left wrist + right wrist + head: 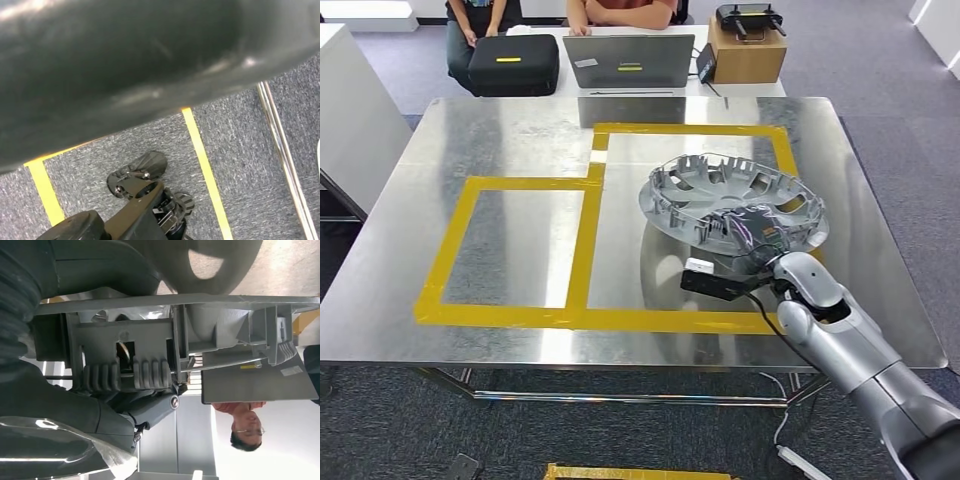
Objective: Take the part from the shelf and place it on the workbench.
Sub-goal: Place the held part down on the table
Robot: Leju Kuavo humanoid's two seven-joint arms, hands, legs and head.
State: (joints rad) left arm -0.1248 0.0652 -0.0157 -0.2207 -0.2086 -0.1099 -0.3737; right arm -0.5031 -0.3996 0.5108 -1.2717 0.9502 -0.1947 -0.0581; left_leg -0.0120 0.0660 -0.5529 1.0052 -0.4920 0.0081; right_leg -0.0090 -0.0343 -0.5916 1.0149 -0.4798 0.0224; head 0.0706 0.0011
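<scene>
Steel workbench [509, 140]: I have the grey hubcap [731, 200] carried over its right yellow-taped square [682, 130], near edge tilted up, seemingly not yet resting flat. Right hand [746, 243] holds the hubcap's near rim between its fingers. Left hand: state cannot be told. Judgement: fetch done; lowering and release remain

Grey carpet [241, 165] crossed by yellow tape lines [205, 170] (one beside a metal rail [283, 150]).
</scene>
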